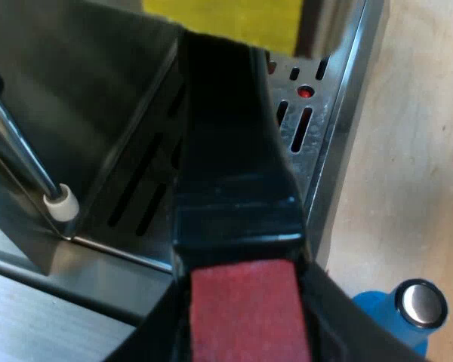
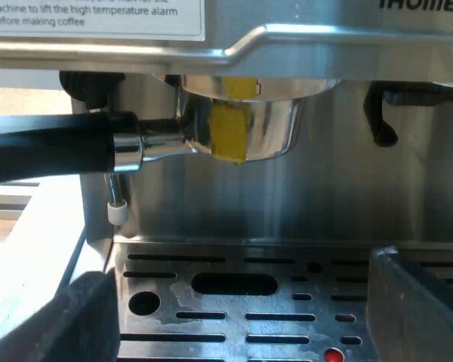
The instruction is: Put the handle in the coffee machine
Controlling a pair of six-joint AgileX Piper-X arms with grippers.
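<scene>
With your left pincer [image 1: 241, 341] pinching the red end [image 1: 241, 305] of the dark handle [image 1: 226, 151], the metal holder [image 2: 245, 124] sits up under the front of the espresso machine [image 2: 347, 188]: press it level and turn steadily to lock, your right pincer [image 2: 249, 311] spread empty over the drip tray [image 2: 302, 260].

My left gripper [image 1: 243, 320] is closed, and its two black fingers [image 1: 332, 324] press from both sides on the red end of the handle [image 1: 230, 151]. My right gripper [image 2: 249, 313] holds nothing. Its fingers [image 2: 83, 320] stand wide apart.
</scene>
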